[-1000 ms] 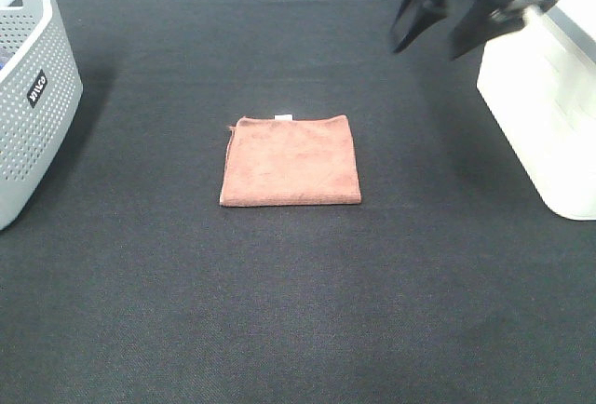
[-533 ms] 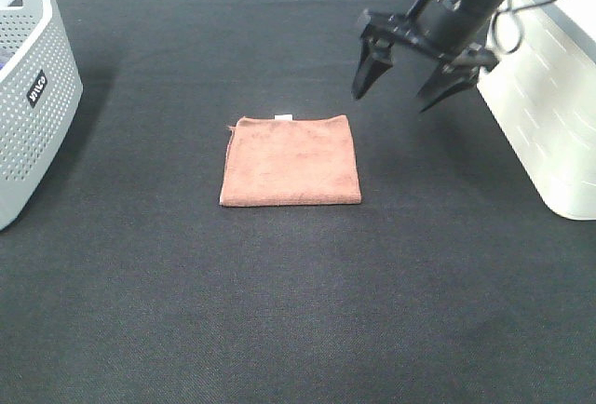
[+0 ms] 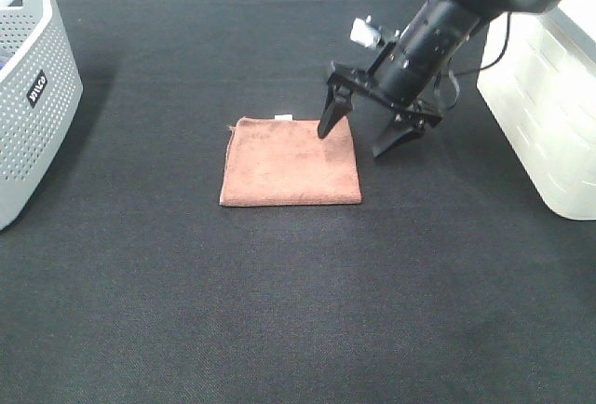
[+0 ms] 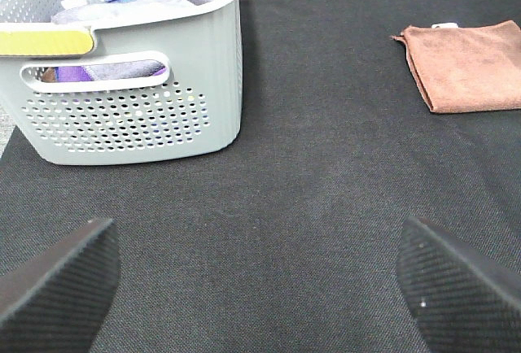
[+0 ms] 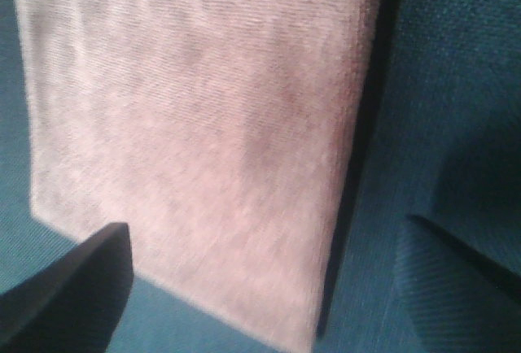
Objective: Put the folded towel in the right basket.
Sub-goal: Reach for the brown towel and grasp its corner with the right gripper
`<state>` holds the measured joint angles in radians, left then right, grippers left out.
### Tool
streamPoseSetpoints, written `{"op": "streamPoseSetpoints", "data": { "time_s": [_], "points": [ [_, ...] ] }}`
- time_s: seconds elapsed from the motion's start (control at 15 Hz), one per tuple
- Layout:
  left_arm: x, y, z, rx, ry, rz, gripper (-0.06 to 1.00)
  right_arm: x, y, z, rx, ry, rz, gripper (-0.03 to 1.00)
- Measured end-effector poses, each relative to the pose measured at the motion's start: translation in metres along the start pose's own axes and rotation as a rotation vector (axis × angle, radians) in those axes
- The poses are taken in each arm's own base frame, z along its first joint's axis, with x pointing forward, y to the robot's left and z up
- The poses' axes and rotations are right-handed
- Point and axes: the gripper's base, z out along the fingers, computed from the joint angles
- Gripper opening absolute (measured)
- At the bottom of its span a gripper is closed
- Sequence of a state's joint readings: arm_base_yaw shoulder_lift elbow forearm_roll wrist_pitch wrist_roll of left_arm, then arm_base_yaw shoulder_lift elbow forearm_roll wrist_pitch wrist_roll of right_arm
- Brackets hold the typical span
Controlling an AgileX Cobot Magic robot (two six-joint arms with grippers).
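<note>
The folded towel [image 3: 291, 162], a rust-brown square with a small white tag, lies flat on the black table [image 3: 279, 311]. My right gripper [image 3: 358, 143] is open just above the towel's right edge, one finger over the cloth, the other past the edge. The right wrist view shows the towel [image 5: 195, 125] close up between the open fingertips [image 5: 65, 288]. The right basket [image 3: 549, 106], white and solid-walled, stands at the right edge. My left gripper [image 4: 256, 276] is open and empty, high over the table; the towel [image 4: 468, 64] lies far from it.
A grey perforated basket [image 3: 28, 97] with a black label stands at the left edge; the left wrist view shows it [image 4: 130, 101] holding several cloths. A cable hangs behind the right arm [image 3: 466, 4].
My right arm has come down and to the left from beside the white basket to the towel's right edge, with its jaws open. The towel has not moved.
</note>
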<state>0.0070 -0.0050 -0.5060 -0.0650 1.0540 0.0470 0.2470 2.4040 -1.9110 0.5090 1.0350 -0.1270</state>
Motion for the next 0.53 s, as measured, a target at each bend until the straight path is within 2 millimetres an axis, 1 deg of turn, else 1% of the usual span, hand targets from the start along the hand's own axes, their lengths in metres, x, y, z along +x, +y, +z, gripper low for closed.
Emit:
{"op": "streamPoseSetpoints", "data": {
  "time_s": [0.07, 0.33, 0.53],
  "points": [
    [0.000, 0.000, 0.000, 0.000, 0.000, 0.000, 0.87, -0.001, -0.002, 0.004, 0.004, -0.004, -0.001, 0.82],
    [0.000, 0.000, 0.000, 0.000, 0.000, 0.000, 0.87, -0.004, -0.005, 0.006, 0.025, -0.041, -0.024, 0.82],
    [0.000, 0.000, 0.000, 0.000, 0.000, 0.000, 0.87, -0.004, -0.008, 0.018, -0.003, -0.034, -0.037, 0.79]
  ]
}}
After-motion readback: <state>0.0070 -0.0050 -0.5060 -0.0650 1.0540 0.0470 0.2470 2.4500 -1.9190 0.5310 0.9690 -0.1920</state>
